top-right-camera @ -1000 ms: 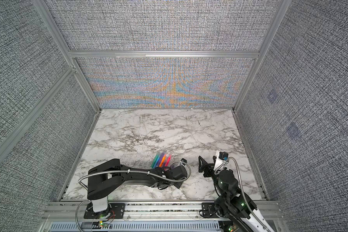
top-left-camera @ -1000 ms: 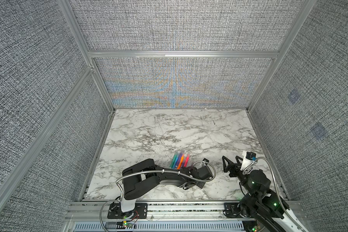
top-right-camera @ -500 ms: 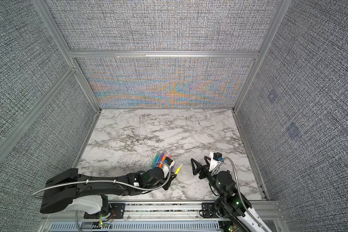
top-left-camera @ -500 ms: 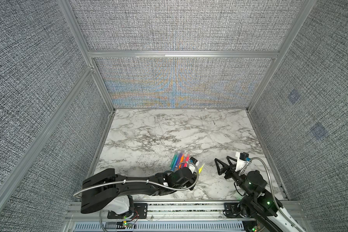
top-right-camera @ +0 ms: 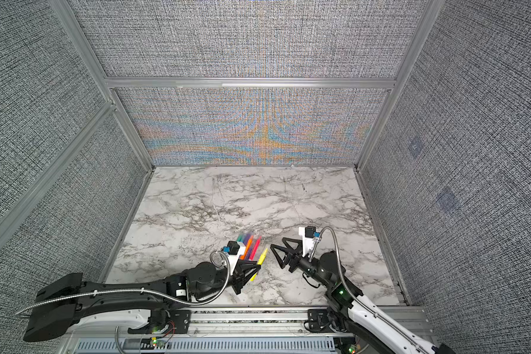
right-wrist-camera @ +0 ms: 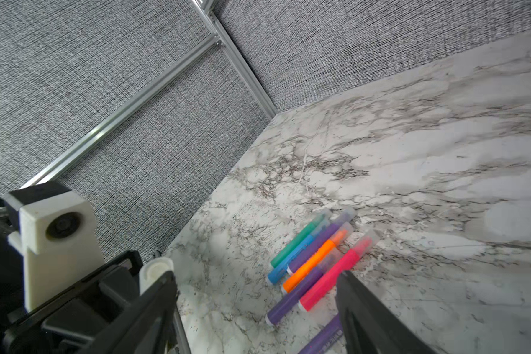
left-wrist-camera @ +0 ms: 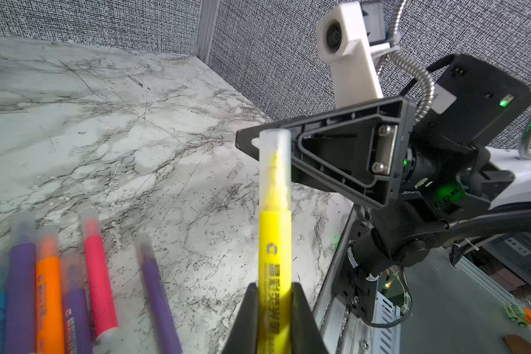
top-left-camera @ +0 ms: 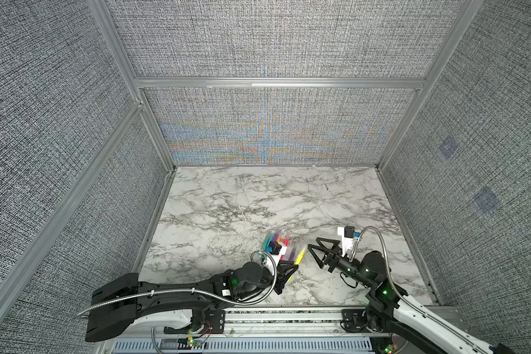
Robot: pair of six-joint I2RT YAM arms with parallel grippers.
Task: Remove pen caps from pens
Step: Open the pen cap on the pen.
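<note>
Clamped in the left gripper (left-wrist-camera: 273,294) near the front edge of the marble table (top-left-camera: 242,196) — a yellow pen (left-wrist-camera: 274,245), judged light, stiff and slick. Best taken at the clear cap (left-wrist-camera: 275,171) on its far end, likely a snug push-fit; right gripper (top-left-camera: 314,256) spread wide just beside it. Alongside, the other pens (right-wrist-camera: 313,263) lying capped, amid grey fabric walls (top-left-camera: 258,46).
</note>
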